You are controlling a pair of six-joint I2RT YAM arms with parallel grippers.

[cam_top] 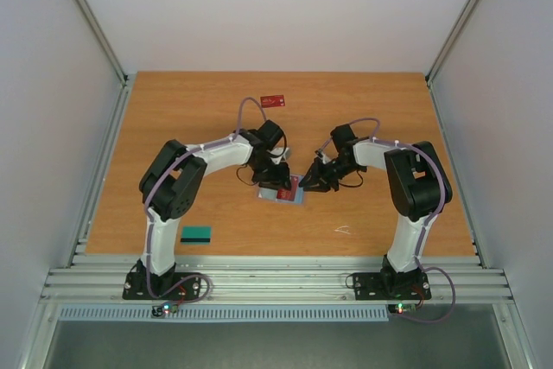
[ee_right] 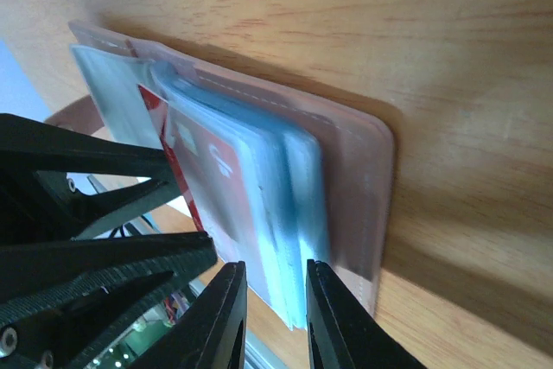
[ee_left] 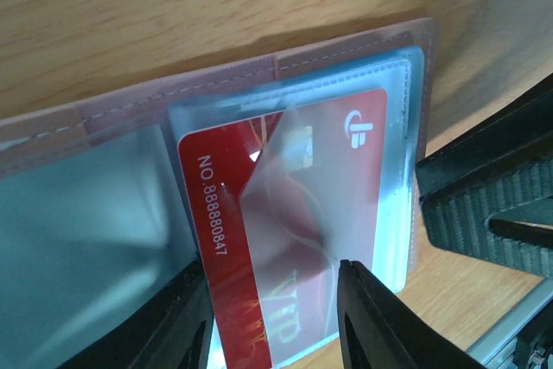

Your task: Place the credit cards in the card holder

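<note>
Teal-green and thin, one credit card lies flat on the table at the left, near the left arm's base and well apart from everything else. A second red card rests alone toward the far edge. Such cards are light, stiff and slick. Lying flat they offer only an edge, so I judge each is best tipped up and pinched across a short end. At the middle, the left jaws stand parted, their fingers flanking the near end of a red card. That card sits partly inside a clear pocket of the opened card holder, and the jaws do not look to be clamping it. The holder seems soft, with floppy plastic leaves. On its right side, the right jaws are nearly closed, their fingers pinching the edge of those leaves.
</note>
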